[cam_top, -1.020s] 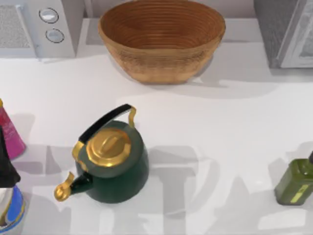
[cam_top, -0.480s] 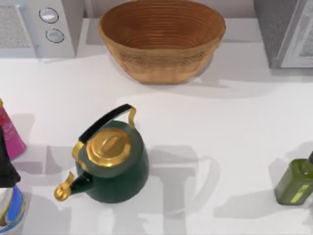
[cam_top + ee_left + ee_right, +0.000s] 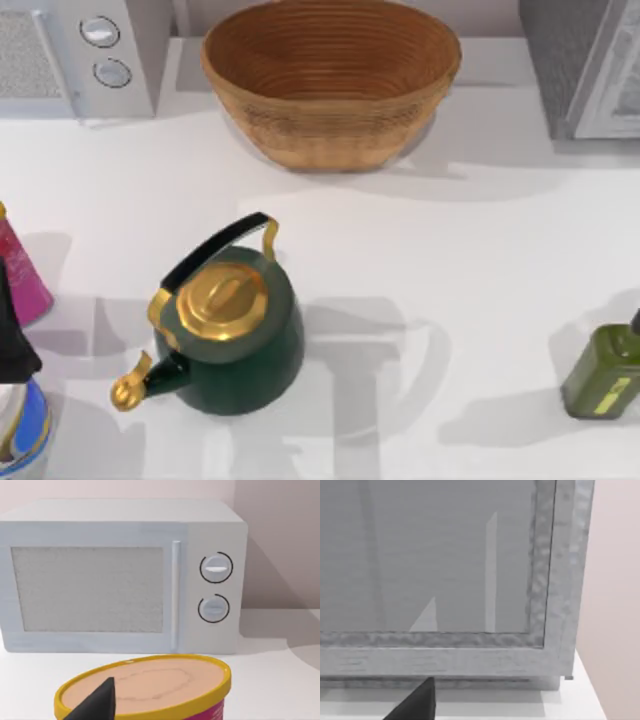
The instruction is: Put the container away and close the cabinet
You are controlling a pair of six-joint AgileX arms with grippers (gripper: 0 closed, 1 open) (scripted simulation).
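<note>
Presently: right gripper faces the grey cabinet (image 3: 470, 645), fingers' spread cannot be told; left likewise, over a yellow-rimmed tub (image 3: 150, 690). Container's whereabouts cannot be told. Judged step: approach; next, locate can.

Bright, even light; soft grey shadows cross the table (image 3: 480, 260).

A rendered kitchen counter: a boxy white microwave (image 3: 120, 577) with two round dials, a dark green kettle (image 3: 228, 335) with a gold lid, a woven wicker basket (image 3: 331, 80) and an olive-green square bottle (image 3: 603, 372) (oil, perhaps) share the white tabletop (image 3: 480, 270).
</note>
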